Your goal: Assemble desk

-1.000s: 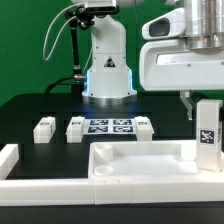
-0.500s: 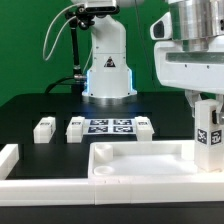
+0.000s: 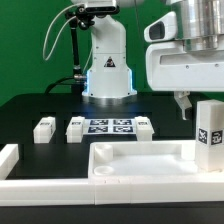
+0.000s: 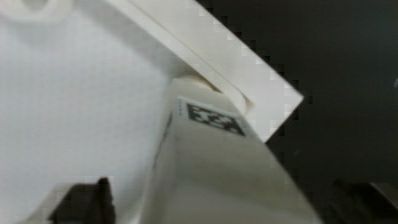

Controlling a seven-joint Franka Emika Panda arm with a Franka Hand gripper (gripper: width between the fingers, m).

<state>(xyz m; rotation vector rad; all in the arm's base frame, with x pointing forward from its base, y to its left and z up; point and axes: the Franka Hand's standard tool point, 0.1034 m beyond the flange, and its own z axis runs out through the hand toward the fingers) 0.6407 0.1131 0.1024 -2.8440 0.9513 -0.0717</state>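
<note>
One white leg (image 3: 208, 112) upright, black-and-white tag (image 3: 209, 138)

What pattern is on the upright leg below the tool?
The leg carries a black-and-white square tag; the exterior view shows it best.

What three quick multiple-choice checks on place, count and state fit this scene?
1. Where does the upright leg stand? A atop another leg; B at the desk top corner, exterior view's right; C on the robot's base.
2. How many loose legs lie on the black table? A one; B three; C five.
3. The gripper is: A open; B shut on a leg; C out of view.
B, it rises from the tray's end; B, three blocks lie beside the marker board; A, a gap shows between a finger and the leg.
</note>
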